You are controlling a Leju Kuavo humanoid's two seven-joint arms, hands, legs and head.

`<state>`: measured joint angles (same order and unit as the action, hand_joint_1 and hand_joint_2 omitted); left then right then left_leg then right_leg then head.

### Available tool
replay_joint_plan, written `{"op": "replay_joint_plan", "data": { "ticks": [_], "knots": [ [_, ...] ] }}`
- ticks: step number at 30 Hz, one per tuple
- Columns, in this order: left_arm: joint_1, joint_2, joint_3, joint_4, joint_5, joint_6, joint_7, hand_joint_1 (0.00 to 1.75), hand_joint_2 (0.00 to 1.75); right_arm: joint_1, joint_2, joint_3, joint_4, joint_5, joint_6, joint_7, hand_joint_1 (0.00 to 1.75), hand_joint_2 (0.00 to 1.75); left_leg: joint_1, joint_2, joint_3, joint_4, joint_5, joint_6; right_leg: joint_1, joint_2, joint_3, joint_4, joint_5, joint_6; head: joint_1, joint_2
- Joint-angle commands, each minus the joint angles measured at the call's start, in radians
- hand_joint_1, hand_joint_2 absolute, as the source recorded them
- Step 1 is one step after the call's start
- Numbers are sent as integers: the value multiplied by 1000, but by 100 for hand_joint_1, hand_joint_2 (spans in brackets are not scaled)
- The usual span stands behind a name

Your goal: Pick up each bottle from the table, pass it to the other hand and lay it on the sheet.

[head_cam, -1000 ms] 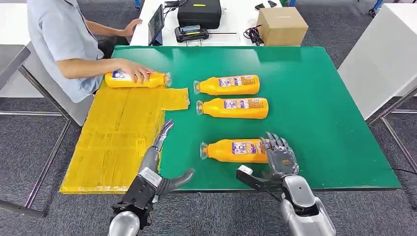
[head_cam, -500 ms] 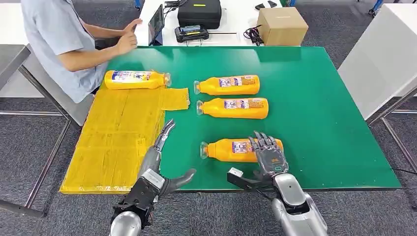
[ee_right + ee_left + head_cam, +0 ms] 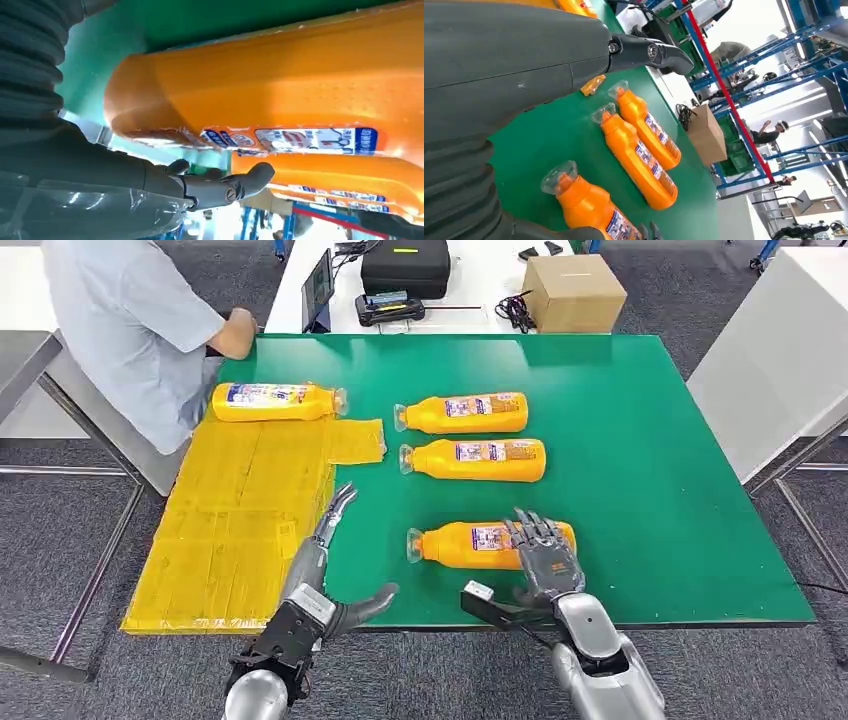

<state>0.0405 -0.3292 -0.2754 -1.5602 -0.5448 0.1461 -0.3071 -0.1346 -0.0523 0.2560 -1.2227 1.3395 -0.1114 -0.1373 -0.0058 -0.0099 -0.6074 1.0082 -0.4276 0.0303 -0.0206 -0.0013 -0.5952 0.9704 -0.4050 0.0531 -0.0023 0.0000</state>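
At the far left a person (image 3: 130, 330) sits beside the counter (image 3: 650, 440), an arm resting near its far edge; just in front of them one bottle (image 3: 272, 401) already lies across the far end of the yellow sheet (image 3: 230, 530), which covers the left side of the counter; the left hand (image 3: 325, 560) hovers over the near right margin of that sheet, fingers apart and holding nothing, well placed to receive a hand-over; right of the sheet, two more bottles lie side by side on the green surface, the far bottle (image 3: 465, 412) and the middle bottle (image 3: 478, 459), caps pointing left; nearer the robot lies the near bottle (image 3: 470, 543), cap also to the left, and this is the one under the right hand; the right hand (image 3: 543, 555) is laid over its base end with fingers draped across the top and the thumb low on the near side, not yet visibly clamped, so I judge it apart and still open; the right wrist view shows the orange body close above the thumb (image 3: 225, 185); to do this well, the fingers should wrap round the thick body rather than the tapering neck, close firmly before lifting, and leave the cap end free for the left hand to take
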Motion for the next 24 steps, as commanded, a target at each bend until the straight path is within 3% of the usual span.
{"op": "replay_joint_plan", "data": {
  "ticks": [1,5,16,21,22,23,24],
  "knots": [
    [-65,-20,-29,101,5,-13,-6,0,175,-124,-11,-19,253,-41,5,-1,0,175,1,0,4,-1,-1,-1,1,0,4,-2,0,-2,0,0],
    [-88,-20,-54,139,7,-25,-9,0,175,-211,12,-36,381,-22,-28,17,0,175,1,1,5,0,-1,-2,2,0,5,-1,0,-2,0,0],
    [-94,-20,-58,151,-9,-32,-11,0,175,-287,18,-57,515,-4,-45,25,0,175,1,2,9,0,0,-1,1,0,8,-2,0,-2,0,0],
    [-100,-20,-64,162,-14,-39,-10,0,175,-329,16,-50,573,9,6,34,0,175,1,1,9,0,0,-1,1,0,9,-1,0,-2,0,0],
    [-103,-20,-65,165,-15,-42,-10,0,175,-334,9,-45,592,7,14,30,54,175,0,1,8,0,0,-1,1,0,8,-1,1,-1,0,0],
    [-104,-20,-67,169,-18,-44,-10,0,175,-330,2,-41,607,5,16,21,152,175,1,0,9,0,0,-1,1,-1,10,-2,1,-2,0,0],
    [-105,-20,-68,170,-18,-44,-10,0,175,-331,-4,-37,619,7,20,17,169,175,1,0,9,0,0,-1,1,-1,10,-2,1,-1,0,0]
  ]
}}
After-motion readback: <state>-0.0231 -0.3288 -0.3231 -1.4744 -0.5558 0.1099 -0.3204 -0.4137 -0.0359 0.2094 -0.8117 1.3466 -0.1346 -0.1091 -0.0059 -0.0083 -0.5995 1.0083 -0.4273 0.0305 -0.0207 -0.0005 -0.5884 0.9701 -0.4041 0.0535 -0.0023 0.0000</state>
